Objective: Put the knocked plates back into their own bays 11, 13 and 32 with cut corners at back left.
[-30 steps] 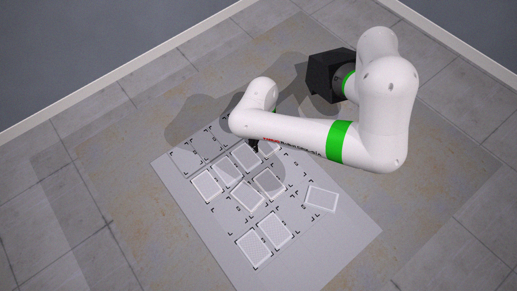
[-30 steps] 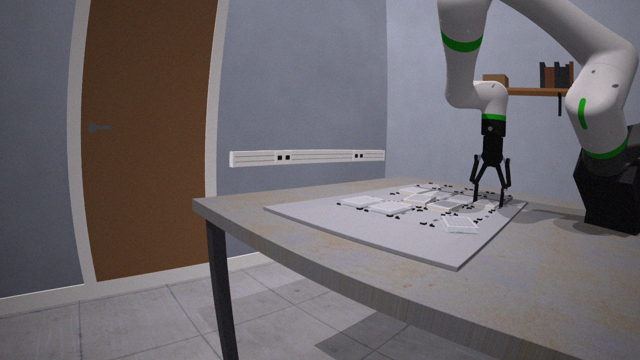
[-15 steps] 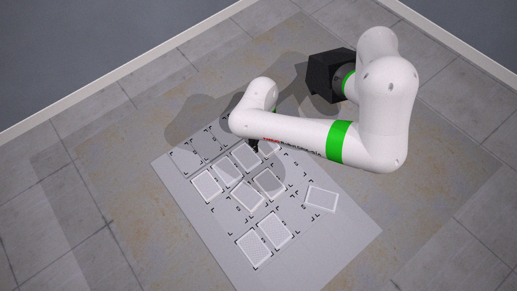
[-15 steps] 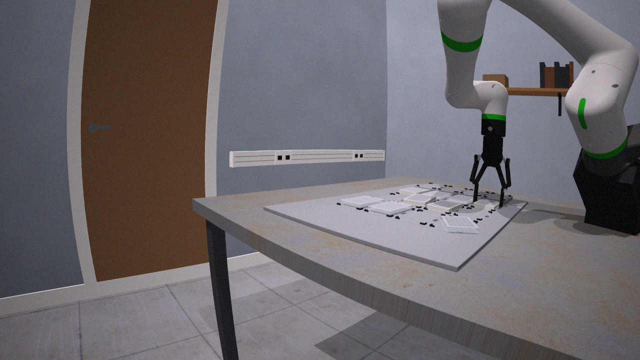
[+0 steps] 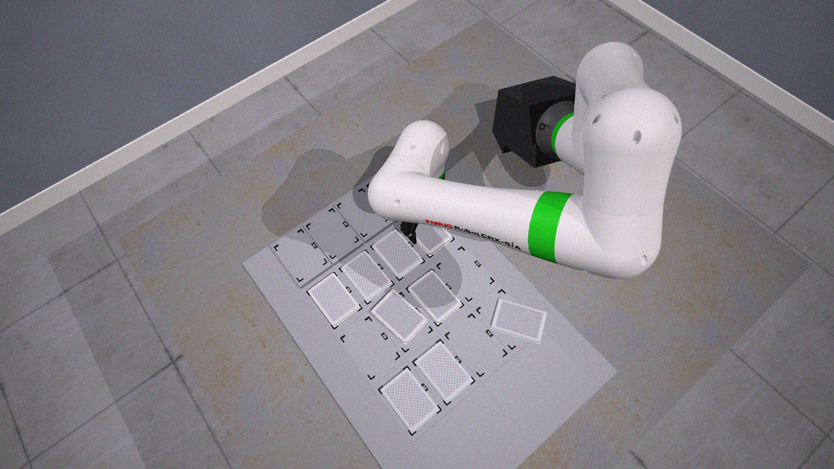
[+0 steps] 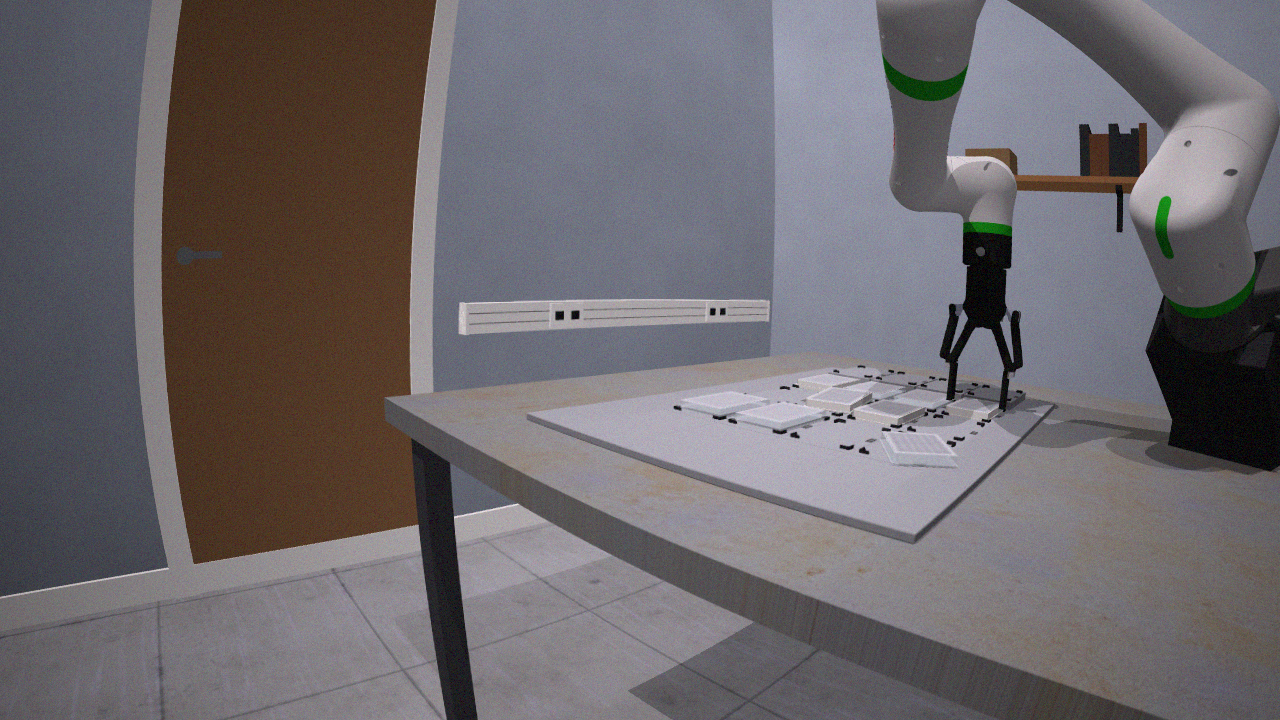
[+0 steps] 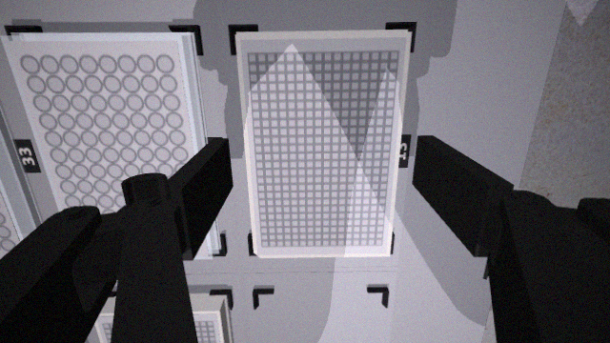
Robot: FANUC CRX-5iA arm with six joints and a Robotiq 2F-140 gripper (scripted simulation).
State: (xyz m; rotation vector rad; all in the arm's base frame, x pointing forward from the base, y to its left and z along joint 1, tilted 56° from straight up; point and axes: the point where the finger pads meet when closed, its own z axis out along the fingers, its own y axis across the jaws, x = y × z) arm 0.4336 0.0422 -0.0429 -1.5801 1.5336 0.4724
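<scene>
Gripper is open, holding nothing. Fingers are down on either side of plate 13, gap visible on both sides in wrist view. Plate 13 is lined up with bay 13's corner pieces; can't tell if fully seated. Left of it in wrist view: plate 23. From top, plate 11 lies askew on the deck's right; plate 32 sits twisted just left of plate 22.

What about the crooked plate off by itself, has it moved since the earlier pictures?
No. The crooked plate has gone no way at all, judged against the black corner piece beside it.
</scene>
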